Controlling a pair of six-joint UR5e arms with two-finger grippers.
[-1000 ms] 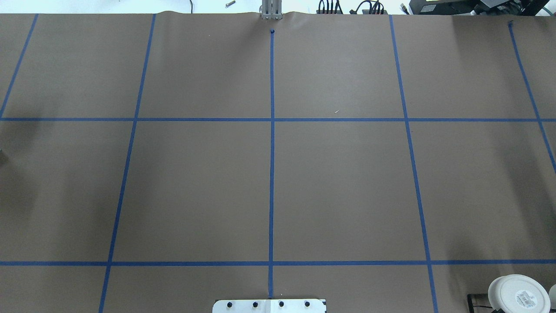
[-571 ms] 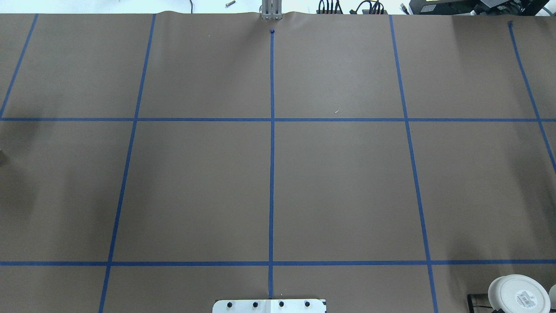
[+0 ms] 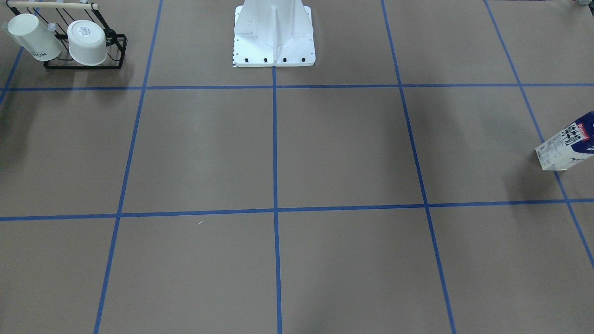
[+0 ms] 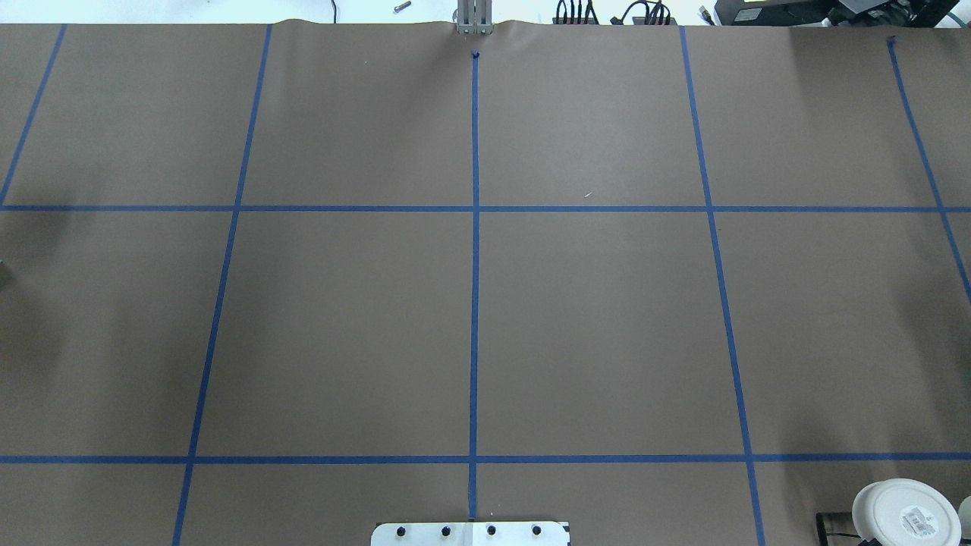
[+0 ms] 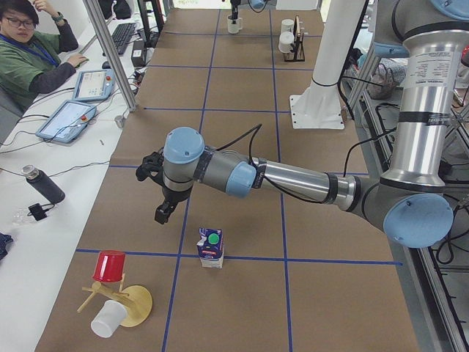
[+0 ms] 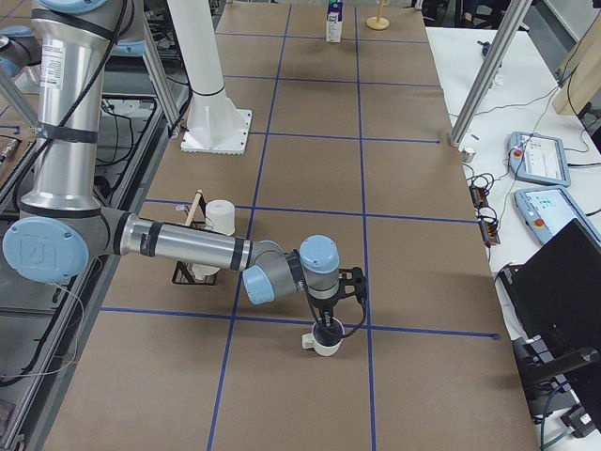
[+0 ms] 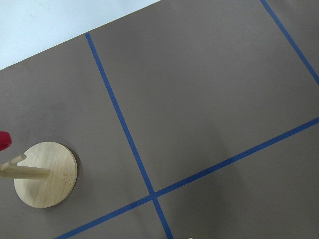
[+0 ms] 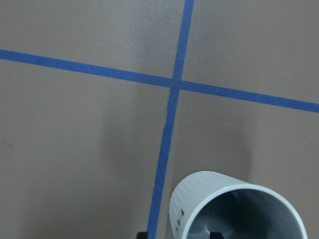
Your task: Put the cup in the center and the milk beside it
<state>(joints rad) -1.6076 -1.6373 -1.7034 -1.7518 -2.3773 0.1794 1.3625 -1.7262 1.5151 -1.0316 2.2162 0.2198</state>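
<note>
The cup (image 6: 324, 344) is a small white mug standing on a blue tape line near the table's right end; the right wrist view shows its smooth wall (image 8: 199, 196) and dark inside. My right gripper (image 6: 327, 326) is right over it. In the wrist view one fingertip (image 8: 142, 234) is outside the wall and one is inside, both apart from it. The milk (image 5: 211, 248) is a blue and white carton with a green cap, upright near the left end; it also shows in the front view (image 3: 566, 144). My left gripper (image 5: 163, 213) hovers above and beside it; it is open.
A black rack (image 3: 83, 62) near the robot's right holds two white mugs, one lettered (image 3: 35, 37), one with a stickered base (image 3: 87, 41). A wooden mug tree (image 5: 132, 304) with a red cup and a white cup stands beyond the milk. The robot's base (image 3: 274, 37) is at the near edge. An operator (image 5: 26, 51) sits along the far side.
</note>
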